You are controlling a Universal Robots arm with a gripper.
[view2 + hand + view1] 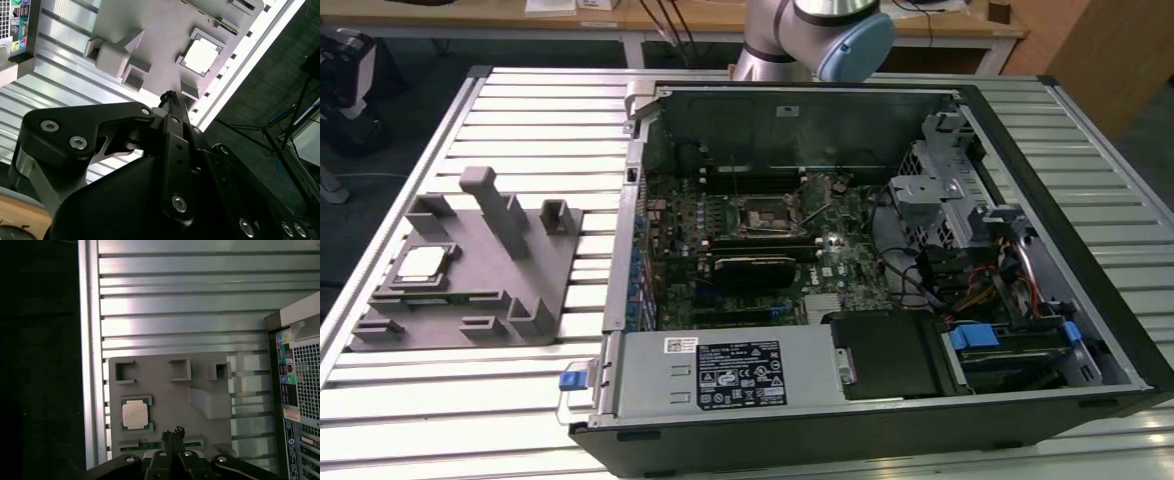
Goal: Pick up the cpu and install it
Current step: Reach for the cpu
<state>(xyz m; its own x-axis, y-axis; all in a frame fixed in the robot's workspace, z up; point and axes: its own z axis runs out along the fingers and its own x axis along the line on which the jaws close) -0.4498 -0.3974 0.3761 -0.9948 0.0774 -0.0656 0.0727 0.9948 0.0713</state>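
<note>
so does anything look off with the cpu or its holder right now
Nothing stands out. The cpu lies flat and square in its recess on the grey holder, neither tilted nor shifted. In the first wrist view the tool hangs by the holder, apart from the cpu.

Silver arm (765, 50), pale-blue joint cap (859, 45), black screw-studded pincer (169, 95)

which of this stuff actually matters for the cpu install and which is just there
For the job:
cpu, lying on the grey holder
gripper, near the holder
motherboard socket inside the open case

Just there:
power supply
drive cage
slatted table
</note>
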